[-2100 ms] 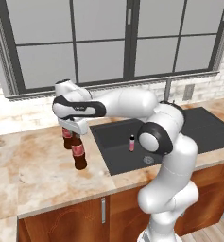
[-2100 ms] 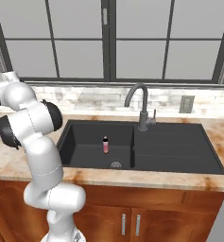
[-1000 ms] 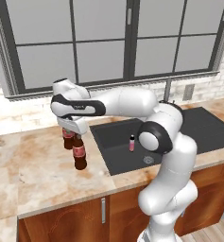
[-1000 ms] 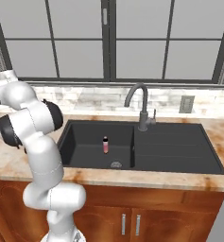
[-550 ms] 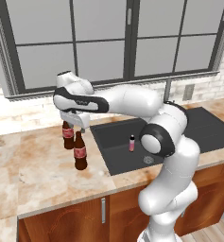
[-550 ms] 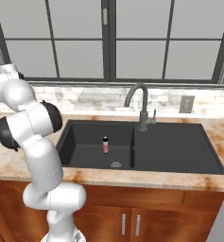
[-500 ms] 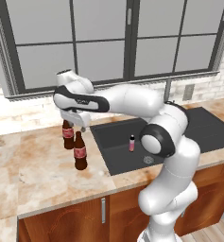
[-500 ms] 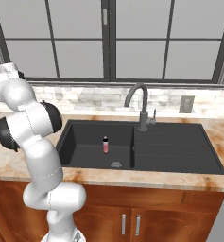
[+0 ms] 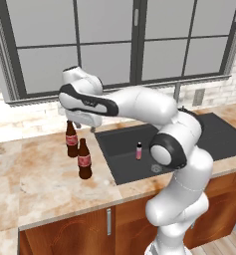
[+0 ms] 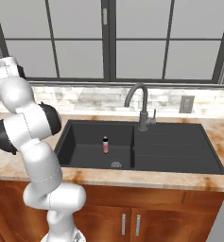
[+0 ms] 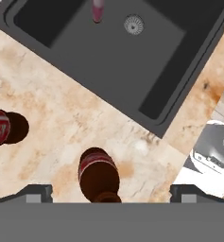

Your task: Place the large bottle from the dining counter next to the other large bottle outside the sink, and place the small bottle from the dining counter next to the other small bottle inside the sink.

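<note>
Risen clear of the bottles since a moment ago, the gripper [image 9: 81,123] hangs above them, jaws wide apart and empty. One sink [image 9: 204,133] holds one small pink bottle [image 9: 138,151]. Two large brown bottles [image 9: 84,159] [image 9: 71,140] stand just beside each other on the counter [image 9: 35,174] left of the basin.

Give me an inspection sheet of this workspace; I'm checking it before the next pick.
Surface: marble counter with a black sink set in it.
Job's things: two large brown bottles upright, side by side on the counter left of the sink; small pink bottle upright inside the sink.
Clutter: nothing seen.
Grippers: gripper open, above one large bottle, holding nothing.
Cables: nothing seen.
Surroundings: faucet behind the sink, window, wall outlet, wooden cabinets below.
</note>
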